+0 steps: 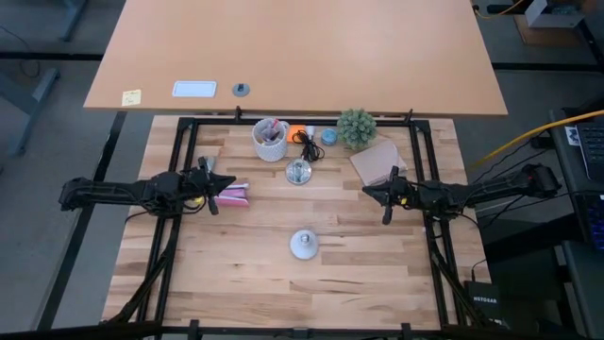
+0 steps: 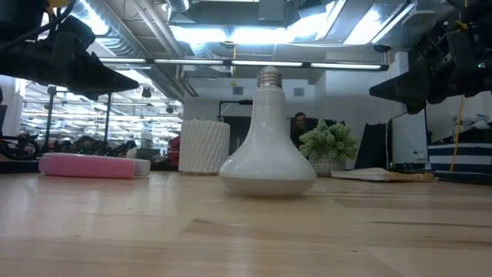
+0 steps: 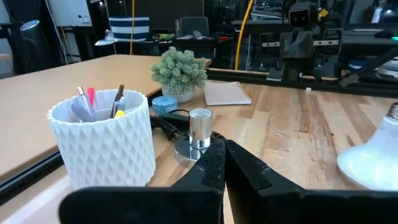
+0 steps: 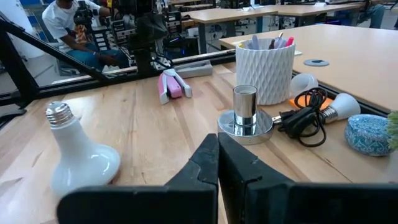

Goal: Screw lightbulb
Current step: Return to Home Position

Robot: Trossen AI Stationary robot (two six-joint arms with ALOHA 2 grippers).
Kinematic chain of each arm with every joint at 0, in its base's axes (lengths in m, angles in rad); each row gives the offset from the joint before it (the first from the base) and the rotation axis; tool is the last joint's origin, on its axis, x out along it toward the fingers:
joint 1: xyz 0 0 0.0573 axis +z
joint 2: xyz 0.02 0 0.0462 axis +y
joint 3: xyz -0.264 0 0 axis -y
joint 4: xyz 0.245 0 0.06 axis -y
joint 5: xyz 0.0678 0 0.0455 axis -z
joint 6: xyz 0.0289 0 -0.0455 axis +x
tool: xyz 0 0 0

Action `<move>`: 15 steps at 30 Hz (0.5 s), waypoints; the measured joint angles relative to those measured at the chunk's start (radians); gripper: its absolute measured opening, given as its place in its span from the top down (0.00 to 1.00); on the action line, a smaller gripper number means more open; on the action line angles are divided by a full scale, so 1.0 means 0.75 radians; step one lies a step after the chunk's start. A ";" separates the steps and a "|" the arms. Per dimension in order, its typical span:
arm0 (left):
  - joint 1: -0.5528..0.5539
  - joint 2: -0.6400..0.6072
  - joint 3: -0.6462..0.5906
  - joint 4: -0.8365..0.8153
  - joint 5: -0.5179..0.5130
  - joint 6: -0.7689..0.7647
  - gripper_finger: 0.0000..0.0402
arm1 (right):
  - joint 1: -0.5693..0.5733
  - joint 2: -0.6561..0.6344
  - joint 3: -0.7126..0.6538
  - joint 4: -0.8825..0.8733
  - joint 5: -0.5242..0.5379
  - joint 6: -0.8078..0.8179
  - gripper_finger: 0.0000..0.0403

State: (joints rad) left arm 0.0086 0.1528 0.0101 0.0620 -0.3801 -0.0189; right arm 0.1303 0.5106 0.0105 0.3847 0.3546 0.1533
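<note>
The white lightbulb rests on its wide globe end near the middle of the wooden table, its metal screw base pointing up; it also shows as the lightbulb in the right wrist view. A silvery round fitting with a black cord stands farther back. My left gripper hovers shut at the left, my right gripper shut at the right, both above the table and away from the bulb.
A white cup of pens, a small plant, a blue round tin, a brown notepad and a pink stapler lie along the far half. Bare wood surrounds the bulb.
</note>
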 joint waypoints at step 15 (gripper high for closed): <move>0.000 0.000 -0.001 -0.001 0.000 0.000 1.00 | 0.001 -0.067 -0.002 -0.073 0.000 -0.002 0.99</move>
State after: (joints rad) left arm 0.0086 0.1528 0.0097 0.0612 -0.3801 -0.0189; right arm 0.1307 0.4605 0.0090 0.3303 0.3544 0.1520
